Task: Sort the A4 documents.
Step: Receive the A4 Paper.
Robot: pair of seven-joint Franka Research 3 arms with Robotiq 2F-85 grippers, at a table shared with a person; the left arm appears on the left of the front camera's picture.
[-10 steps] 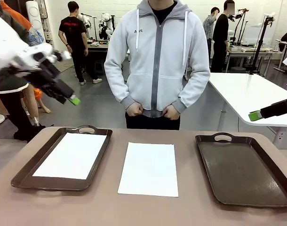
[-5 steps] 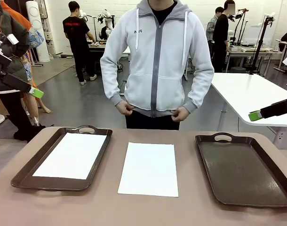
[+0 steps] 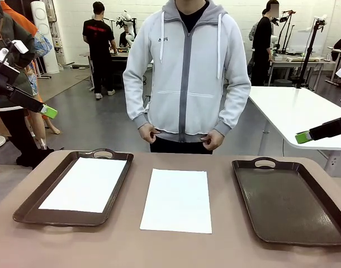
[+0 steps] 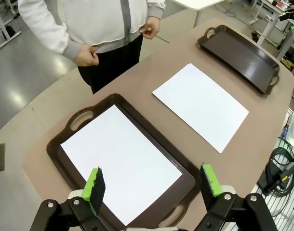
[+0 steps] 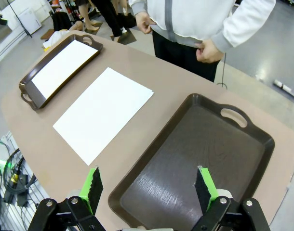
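Back leftward went my left gripper [image 4: 152, 185], spread above the blank white A4 paper sheet [image 4: 120, 163] in a dark brown handled tray [image 4: 152, 133]. My right gripper [image 5: 149, 185] gapes too.

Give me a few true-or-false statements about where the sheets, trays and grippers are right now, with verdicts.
1. A white A4 sheet lies in the left tray. True.
2. The right tray holds a sheet. False: it is empty.
3. A second A4 sheet lies on the bare table between the trays. True.
4. The left gripper is shut on a sheet. False: it is open and empty, like the right gripper.
5. The person's hands rest on the table. False: they are at the jacket hem.
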